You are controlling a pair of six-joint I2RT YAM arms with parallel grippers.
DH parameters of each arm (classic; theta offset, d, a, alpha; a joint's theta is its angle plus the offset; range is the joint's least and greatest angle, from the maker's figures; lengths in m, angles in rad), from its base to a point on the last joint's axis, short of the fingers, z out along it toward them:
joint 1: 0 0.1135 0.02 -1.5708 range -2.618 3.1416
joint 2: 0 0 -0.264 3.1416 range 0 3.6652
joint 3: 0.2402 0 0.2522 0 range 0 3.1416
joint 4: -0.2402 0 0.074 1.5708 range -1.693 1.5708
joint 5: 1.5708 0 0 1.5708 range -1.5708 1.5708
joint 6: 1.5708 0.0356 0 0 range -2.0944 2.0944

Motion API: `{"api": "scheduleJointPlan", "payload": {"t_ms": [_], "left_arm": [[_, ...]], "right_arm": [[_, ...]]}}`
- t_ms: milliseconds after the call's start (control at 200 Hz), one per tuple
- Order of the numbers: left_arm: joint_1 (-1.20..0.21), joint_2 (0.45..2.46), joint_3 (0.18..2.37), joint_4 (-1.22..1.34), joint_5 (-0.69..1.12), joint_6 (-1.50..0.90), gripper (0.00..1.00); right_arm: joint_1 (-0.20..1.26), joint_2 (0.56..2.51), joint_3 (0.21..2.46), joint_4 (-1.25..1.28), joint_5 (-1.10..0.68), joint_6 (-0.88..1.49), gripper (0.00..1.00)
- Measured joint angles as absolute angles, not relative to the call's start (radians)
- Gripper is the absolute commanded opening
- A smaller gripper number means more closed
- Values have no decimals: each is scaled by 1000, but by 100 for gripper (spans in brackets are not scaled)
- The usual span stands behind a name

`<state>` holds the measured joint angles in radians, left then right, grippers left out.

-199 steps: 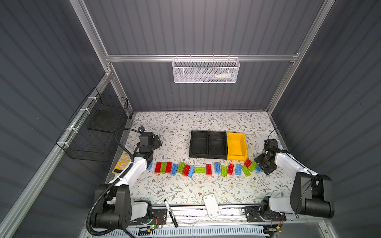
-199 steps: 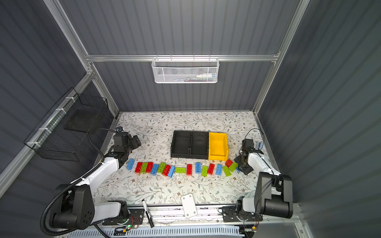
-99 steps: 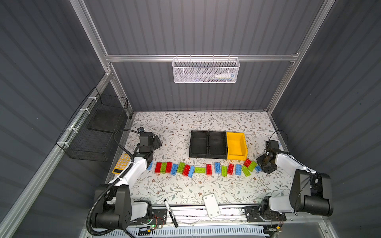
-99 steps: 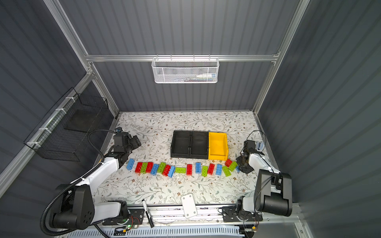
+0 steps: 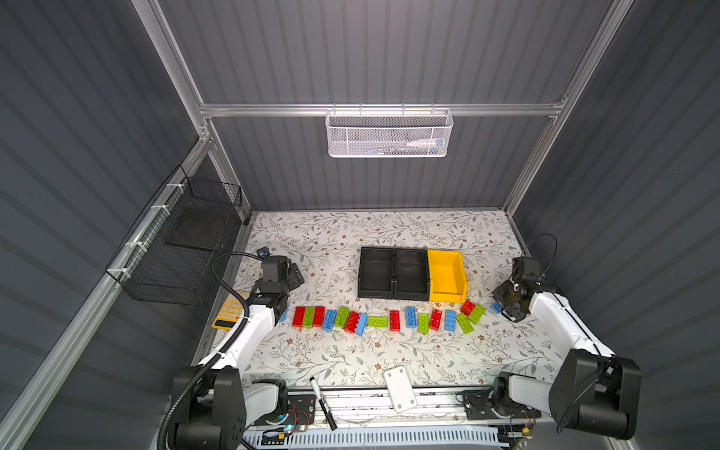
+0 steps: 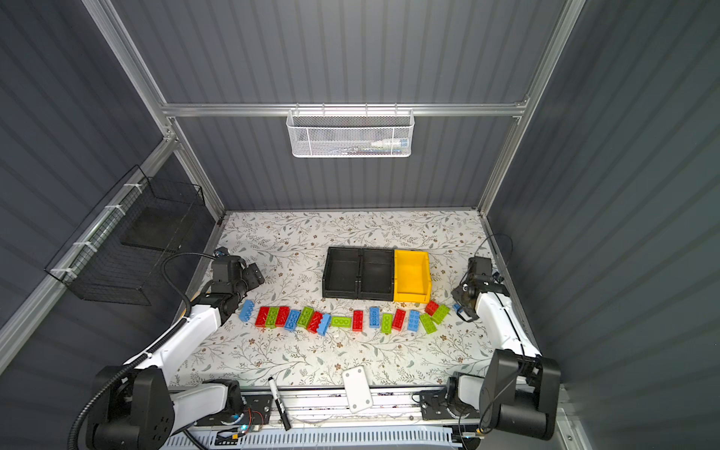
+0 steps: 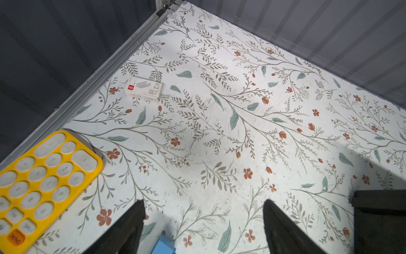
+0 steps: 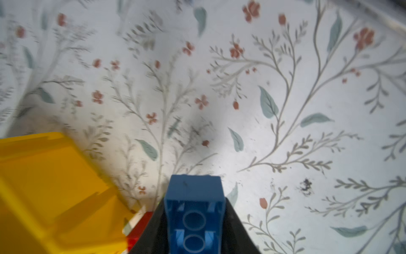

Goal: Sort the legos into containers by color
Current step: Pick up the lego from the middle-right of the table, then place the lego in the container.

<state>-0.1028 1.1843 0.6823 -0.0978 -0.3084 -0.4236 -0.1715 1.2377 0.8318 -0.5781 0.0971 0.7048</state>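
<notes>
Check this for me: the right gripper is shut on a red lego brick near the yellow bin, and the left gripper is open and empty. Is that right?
Not quite. The lego brick in the right gripper is blue, not red; the right wrist view shows it between the jaws. The rest holds: it is near the yellow bin, and the left gripper is open and empty.
</notes>
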Motion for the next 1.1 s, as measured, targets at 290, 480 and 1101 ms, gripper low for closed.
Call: {"api": "scheduleJointPlan", "payload": {"t_ms": [290, 480, 1101], "left_arm": [[-102, 1180, 683, -195, -312, -444, 85], [-94, 1194, 693, -278, -322, -466, 84], [-76, 1283, 696, -352, -273, -480, 84]], "right_arm": [[71, 1385, 1156, -564, 27, 538, 20], [178, 1553, 1212, -536, -29, 503, 20], [237, 1887, 1346, -516, -61, 478, 44]]}}
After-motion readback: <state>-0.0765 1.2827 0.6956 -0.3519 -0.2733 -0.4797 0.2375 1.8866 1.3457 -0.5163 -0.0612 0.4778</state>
